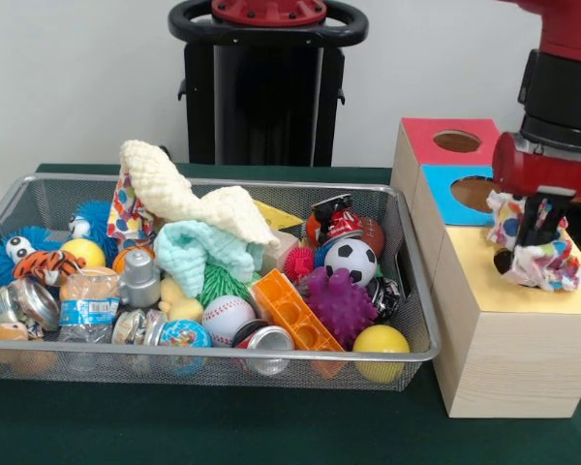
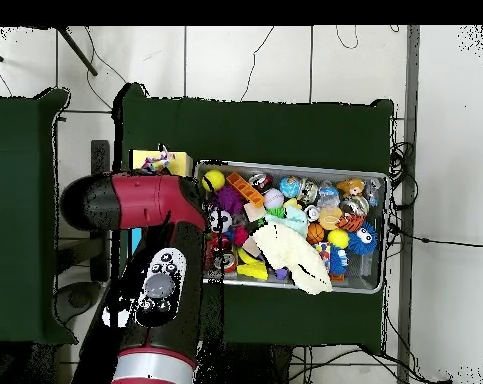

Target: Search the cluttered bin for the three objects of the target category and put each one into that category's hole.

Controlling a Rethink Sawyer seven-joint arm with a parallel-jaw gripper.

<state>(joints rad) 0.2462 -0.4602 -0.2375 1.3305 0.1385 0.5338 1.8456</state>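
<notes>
gripper (image 1: 540, 232) is pinching a spotted white cloth (image 1: 547, 260) right over the yellow-faced box (image 1: 508, 334), by its hole (hidden under the fabric). cloth looks light & floppy, so prob best held by a bunched fold. another spotted cloth (image 1: 126, 211) sits in the wire basket (image 1: 223, 365), back left under the cream knit cloth (image 1: 179, 194).

Cream knitted cloth (image 1: 189, 194) over mint fluffy cloth (image 1: 198, 250), beside soccer ball (image 1: 351, 260).

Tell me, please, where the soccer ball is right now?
Front view: the soccer ball lies right of centre in the wire bin, just above the purple spiky ball.
</notes>
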